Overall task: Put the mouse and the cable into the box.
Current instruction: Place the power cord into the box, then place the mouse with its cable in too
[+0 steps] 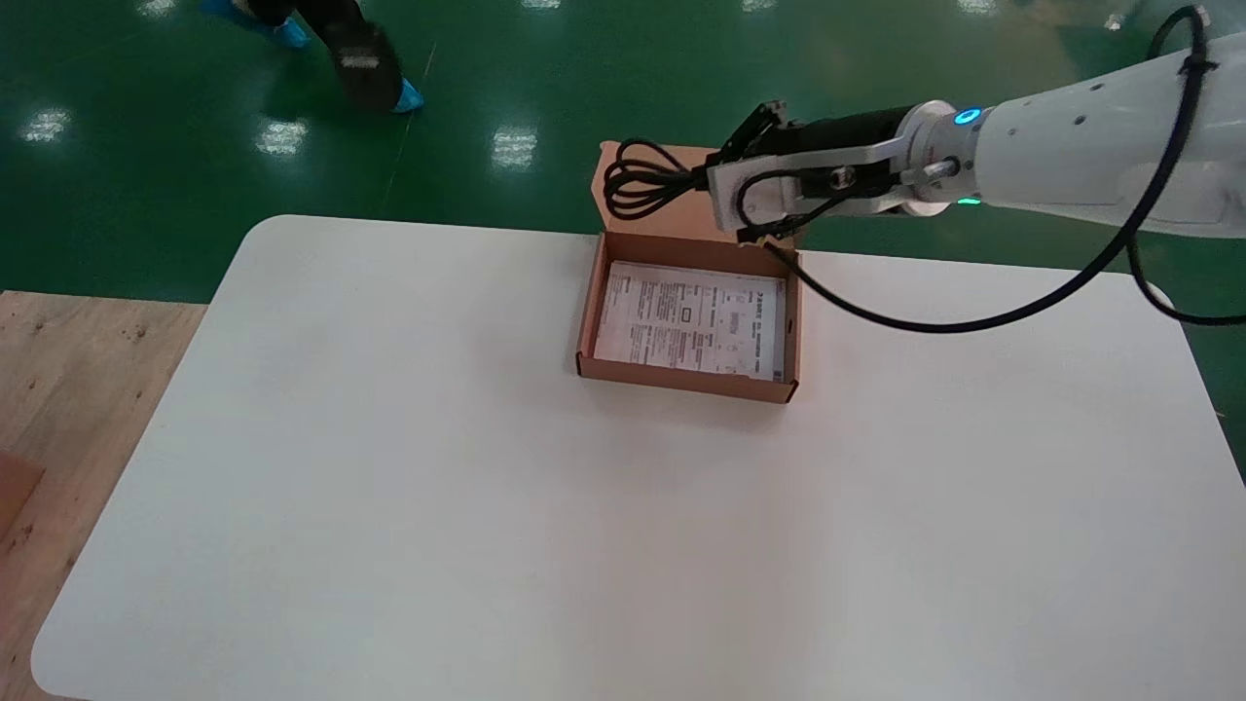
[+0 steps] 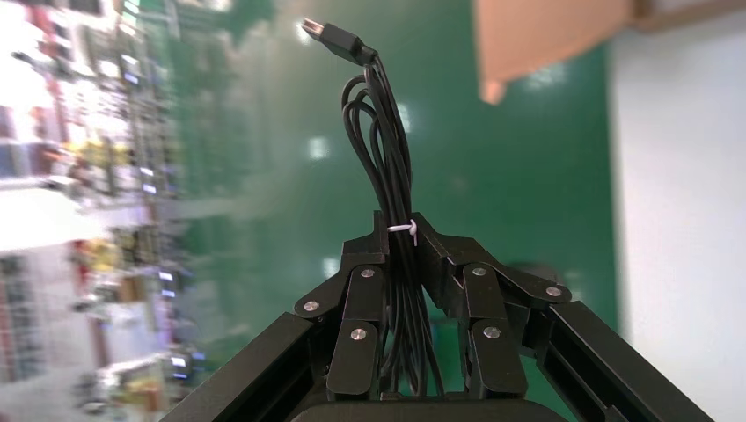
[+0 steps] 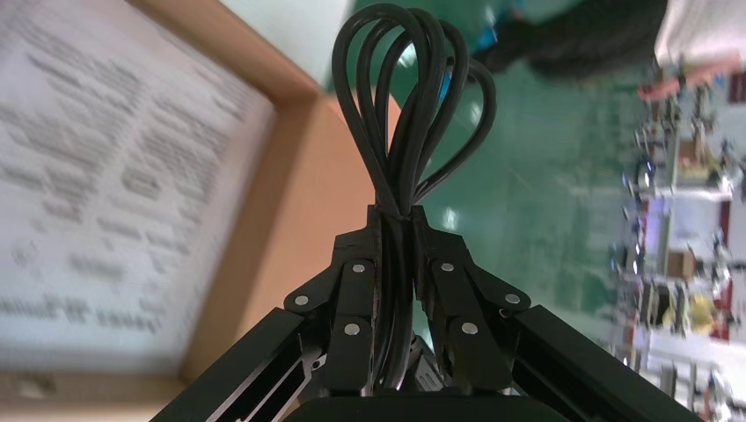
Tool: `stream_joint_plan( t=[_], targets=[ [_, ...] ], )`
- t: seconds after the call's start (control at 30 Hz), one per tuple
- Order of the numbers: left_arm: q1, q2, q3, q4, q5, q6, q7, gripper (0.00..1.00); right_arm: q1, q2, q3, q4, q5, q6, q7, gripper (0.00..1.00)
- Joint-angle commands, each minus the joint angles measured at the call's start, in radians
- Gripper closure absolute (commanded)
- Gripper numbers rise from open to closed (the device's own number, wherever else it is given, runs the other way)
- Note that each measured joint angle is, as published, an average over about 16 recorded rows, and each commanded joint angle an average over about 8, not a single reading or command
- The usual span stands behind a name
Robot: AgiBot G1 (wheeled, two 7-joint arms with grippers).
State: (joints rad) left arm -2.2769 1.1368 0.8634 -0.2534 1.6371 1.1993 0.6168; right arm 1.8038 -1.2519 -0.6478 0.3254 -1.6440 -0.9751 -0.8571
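Note:
An open cardboard box (image 1: 686, 380) sits at the far middle of the white table (image 1: 487, 506), a printed sheet (image 1: 691, 316) lying flat inside it. My right gripper (image 1: 703, 180) hangs over the box's back edge, by the raised lid (image 1: 672, 219), shut on a coiled black cable (image 1: 638, 180). The right wrist view shows that gripper (image 3: 398, 215) clamping the cable loops (image 3: 409, 97) beside the box wall (image 3: 255, 220). In the left wrist view my left gripper (image 2: 400, 227) is shut on a tied black cable (image 2: 378, 132) ending in a USB plug (image 2: 332, 37). The mouse shows at the top left of the head view.
The right arm's own black hose (image 1: 973, 316) droops over the table to the right of the box. A person's feet in blue shoe covers (image 1: 409, 95) stand on the green floor beyond. A wooden surface (image 1: 68, 389) borders the table's left side.

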Motion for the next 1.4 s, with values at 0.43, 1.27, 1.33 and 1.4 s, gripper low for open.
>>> stream_joint_plan(
  t=[0.43, 1.27, 1.33, 1.4],
  targets=[
    [-0.037, 0.031, -0.001, -0.023, 0.008, -0.051, 0.025, 1.0, -0.046, -0.077, -0.005, -0.126, 0.021, -0.019, -0.176, 1.0],
    [0.015, 0.069, -0.023, -0.022, -0.048, 0.018, 0.084, 1.0, -0.016, -0.071, -0.016, -0.207, 0.04, -0.067, -0.231, 0.0],
    [0.032, 0.093, -0.032, -0.012, -0.068, 0.028, 0.103, 1.0, 0.013, -0.049, -0.004, -0.22, 0.057, -0.078, -0.208, 0.0],
    [0.053, 0.119, -0.042, 0.003, -0.089, 0.039, 0.123, 1.0, 0.052, -0.019, 0.01, -0.234, 0.075, -0.092, -0.182, 0.0]
  ],
)
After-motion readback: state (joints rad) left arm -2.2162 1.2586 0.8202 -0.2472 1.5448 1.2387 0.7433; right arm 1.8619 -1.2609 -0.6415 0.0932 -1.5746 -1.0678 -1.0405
